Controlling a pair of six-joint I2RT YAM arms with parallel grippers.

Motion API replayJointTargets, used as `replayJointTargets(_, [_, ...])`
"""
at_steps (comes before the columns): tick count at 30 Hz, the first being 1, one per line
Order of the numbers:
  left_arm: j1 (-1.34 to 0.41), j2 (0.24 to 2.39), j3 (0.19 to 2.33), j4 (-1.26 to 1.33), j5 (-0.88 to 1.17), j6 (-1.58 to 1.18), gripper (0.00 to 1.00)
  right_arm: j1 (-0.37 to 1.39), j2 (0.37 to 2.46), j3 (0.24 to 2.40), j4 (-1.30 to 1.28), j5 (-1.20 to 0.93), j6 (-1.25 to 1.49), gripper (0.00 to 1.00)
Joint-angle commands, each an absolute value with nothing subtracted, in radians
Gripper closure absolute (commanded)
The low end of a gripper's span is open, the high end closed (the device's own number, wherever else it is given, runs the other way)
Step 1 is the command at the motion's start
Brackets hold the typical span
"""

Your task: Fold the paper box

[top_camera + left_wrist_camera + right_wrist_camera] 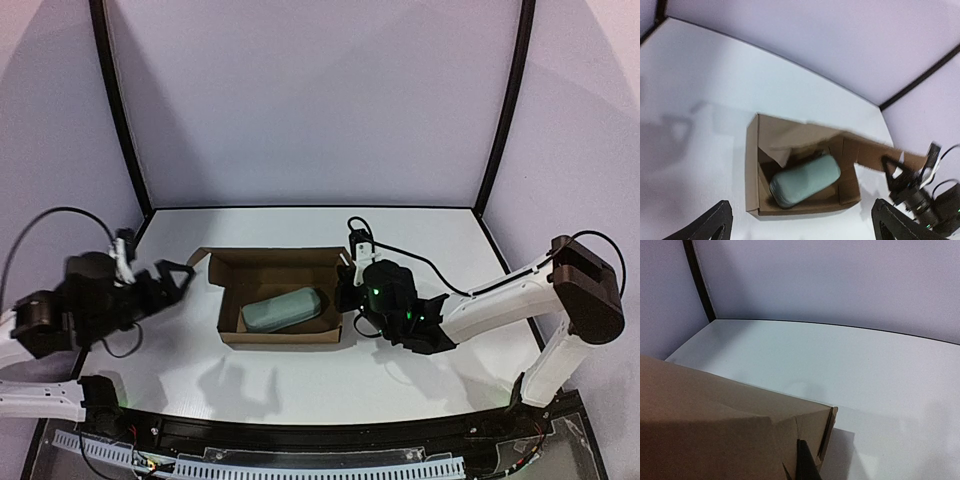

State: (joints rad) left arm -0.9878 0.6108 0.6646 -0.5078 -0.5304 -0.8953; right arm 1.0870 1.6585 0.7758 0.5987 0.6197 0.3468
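**Cardboard box open at mid-table, right hand at its end**

Your brown paper box (280, 263) sits open-topped in the middle of the white table (300, 395), with a pale green case (281, 310) lying inside. Your left hand (178, 277) hangs just left of the box, clear of it, fingers spread wide, holding nothing. Your right hand (352, 280) is against the box's right end wall. You cannot tell whether it grips the cardboard.

Paper box (285, 336): matt brown cardboard, slightly fibrous at cut edges. Case (282, 310): smooth pale grey-green, faint sheen. Counter (430, 240): smooth white, near-matt.
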Motion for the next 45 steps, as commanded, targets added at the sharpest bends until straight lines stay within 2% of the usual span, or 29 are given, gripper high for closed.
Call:
replayJointTargets(1, [-0.993, 0.57, 0.809, -0.781, -0.639, -0.919, 0.01, 1.122, 1.708, 0.742, 0.37, 0.507, 0.375, 1.0])
replayJointTargets(5, [-0.993, 0.688, 0.955, -0.784, -0.666, -0.893, 0.01, 1.123, 1.714, 0.739, 0.381, 0.506, 0.373, 1.0])
replayJointTargets(14, [-0.992, 1.178, 1.325, -0.895, -0.754, -0.9, 0.01, 1.125, 1.718, 0.749, 0.384, 0.508, 0.363, 1.0])
replayJointTargets(21, [-0.991, 1.333, 1.339, -0.923, -0.782, -0.95, 0.01, 1.13, 1.7, 0.749, 0.371, 0.507, 0.364, 0.98])
replayJointTargets(30, [-0.992, 1.37, 1.273, -0.902, -0.792, -1.01, 0.01, 1.138, 1.62, 0.718, 0.398, 0.473, 0.334, 0.81])
replayJointTargets(34, [-0.991, 1.377, 1.244, -0.898, -0.775, -1.037, 0.01, 1.138, 1.556, 0.713, 0.387, 0.448, 0.308, 0.68])
replayJointTargets(40, [-0.992, 1.381, 1.173, -0.88, -0.747, -1.098, 0.01, 1.139, 1.436, 0.694, 0.336, 0.35, 0.253, 0.37])
replayJointTargets(42, [-0.992, 1.382, 1.154, -0.87, -0.735, -1.109, 0.01, 1.139, 1.395, 0.678, 0.311, 0.298, 0.218, 0.24])
replayJointTargets(45, [-0.992, 1.385, 1.134, -0.87, -0.722, -1.122, 0.01, 1.14, 1.315, 0.647, 0.253, 0.188, 0.173, 0.08])
